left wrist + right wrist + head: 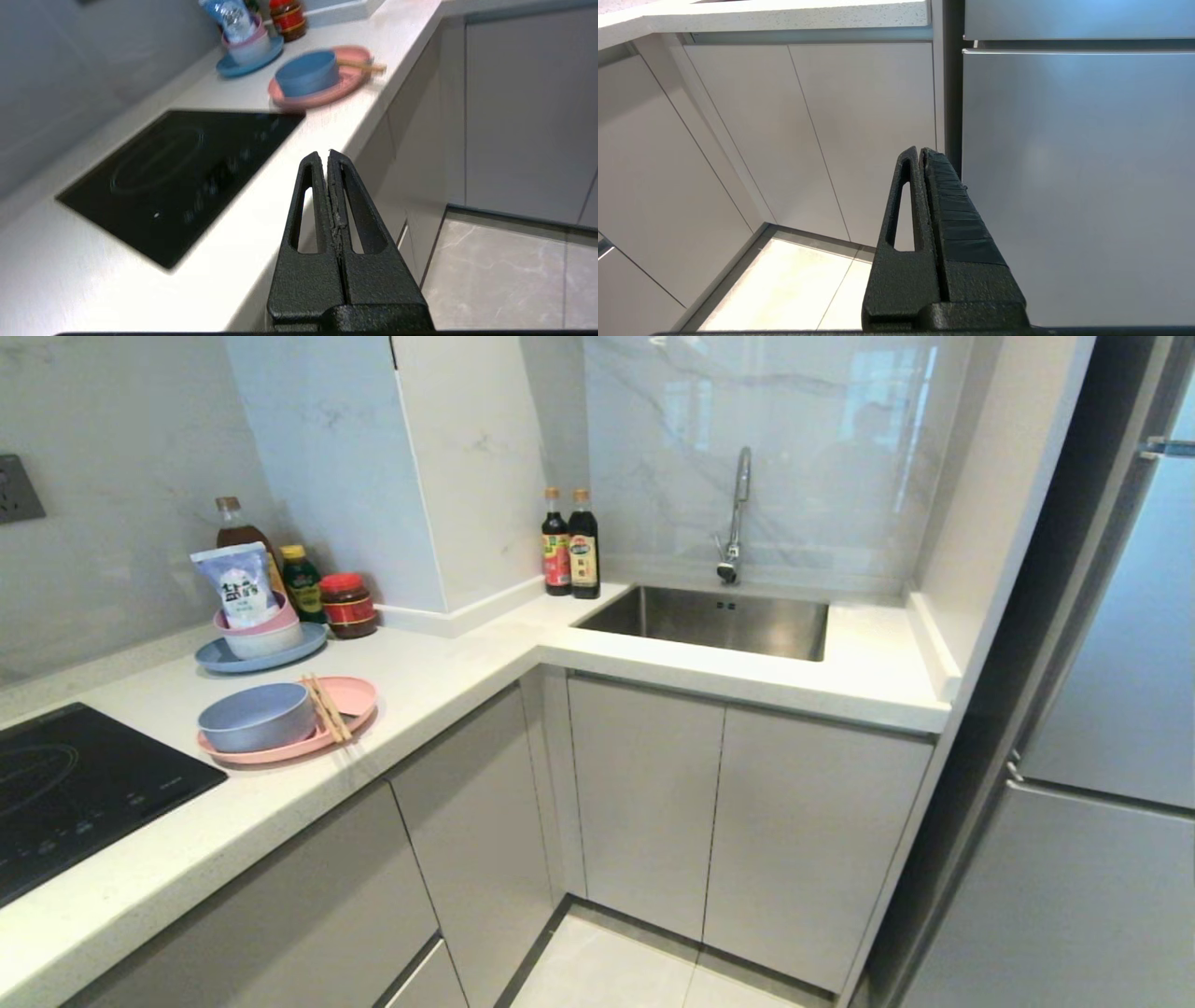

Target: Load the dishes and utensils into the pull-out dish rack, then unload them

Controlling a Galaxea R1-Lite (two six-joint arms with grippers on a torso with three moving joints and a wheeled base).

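1. Pink plate lies flat on the white counter, just beside the black cooktop and close to the counter's front edge.
2. Light-blue bowl stands upright on the plate, on the side nearer the cooktop.
3. Wooden chopsticks lie together across the plate, just beside the bowl — their tips reach a little past the rim.
4. Behind this, a blue-grey plate carries stacked pink and white bowls with a white-blue packet standing in them; a red-lidded jar is near.
5. All cabinet fronts below the counter are closed, so no wire rack can be seen.
6. Left gripper is clenched on nothing, its fingers pressed together; it hangs above the counter edge, well apart from the plate.
7. Right gripper is also clenched and empty — it points at the low cabinet doors beside the steel fridge.
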